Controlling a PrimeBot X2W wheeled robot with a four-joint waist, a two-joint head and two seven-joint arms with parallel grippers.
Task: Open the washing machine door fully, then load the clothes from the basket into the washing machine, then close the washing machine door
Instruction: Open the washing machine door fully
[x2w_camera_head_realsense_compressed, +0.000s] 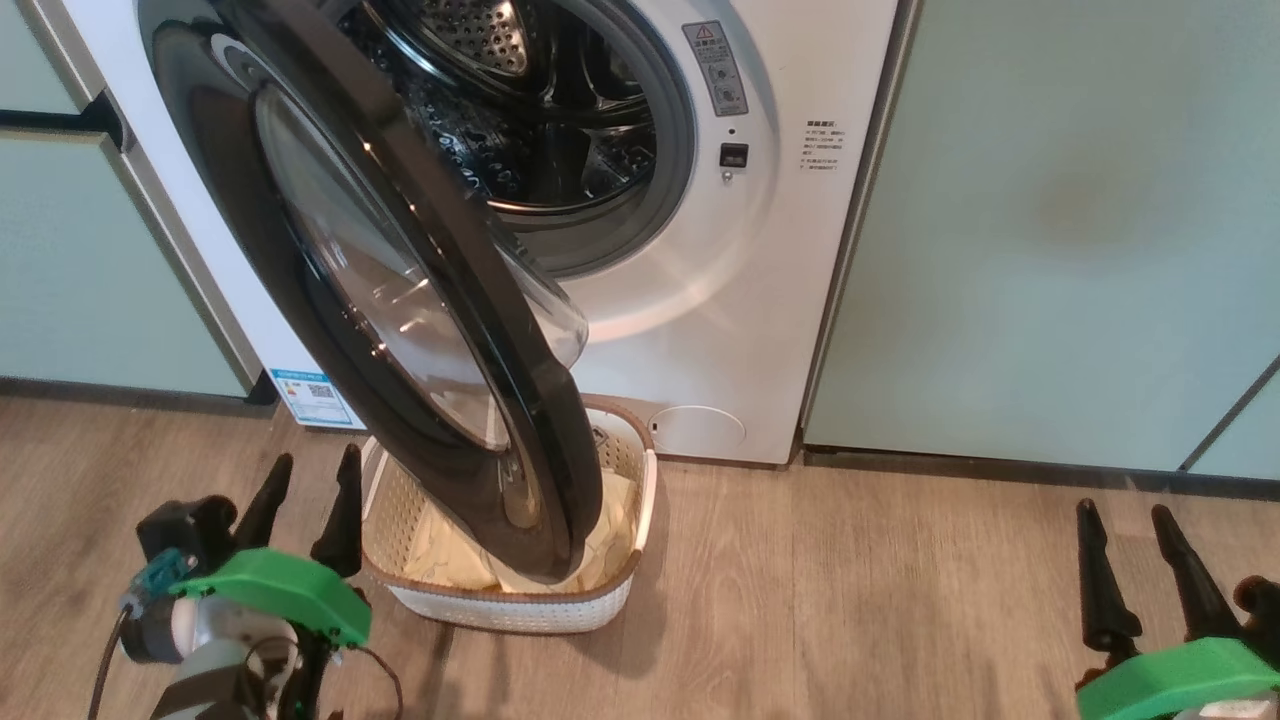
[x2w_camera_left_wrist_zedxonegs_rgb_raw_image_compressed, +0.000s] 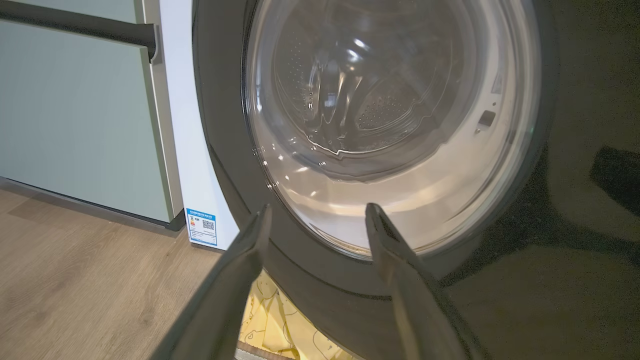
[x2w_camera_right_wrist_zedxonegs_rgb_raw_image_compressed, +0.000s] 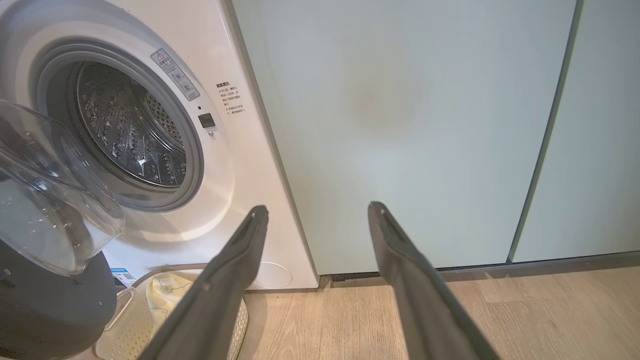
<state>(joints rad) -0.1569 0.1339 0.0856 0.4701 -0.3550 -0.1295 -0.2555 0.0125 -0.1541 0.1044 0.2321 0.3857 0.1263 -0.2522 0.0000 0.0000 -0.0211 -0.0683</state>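
Over the basket (x2w_camera_head_realsense_compressed: 520, 610), the door (x2w_camera_head_realsense_compressed: 400, 300) is hung half open, clothes (x2w_camera_head_realsense_compressed: 440, 560) blocked. Left gripper (x2w_camera_head_realsense_compressed: 316, 458) is held wide beside it, likely for pushing; right gripper (x2w_camera_head_realsense_compressed: 1122, 508) wide, idle.

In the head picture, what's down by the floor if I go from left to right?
Along the floor: left gripper → basket → right gripper.

The cream perforated plastic basket (x2w_camera_head_realsense_compressed: 520, 610) is sitting on the wooden floor (x2w_camera_head_realsense_compressed: 850, 600) before the white front-loading washing machine (x2w_camera_head_realsense_compressed: 720, 320), under its round black door (x2w_camera_head_realsense_compressed: 470, 300), pale yellow clothes (x2w_camera_head_realsense_compressed: 615, 530) lying inside.
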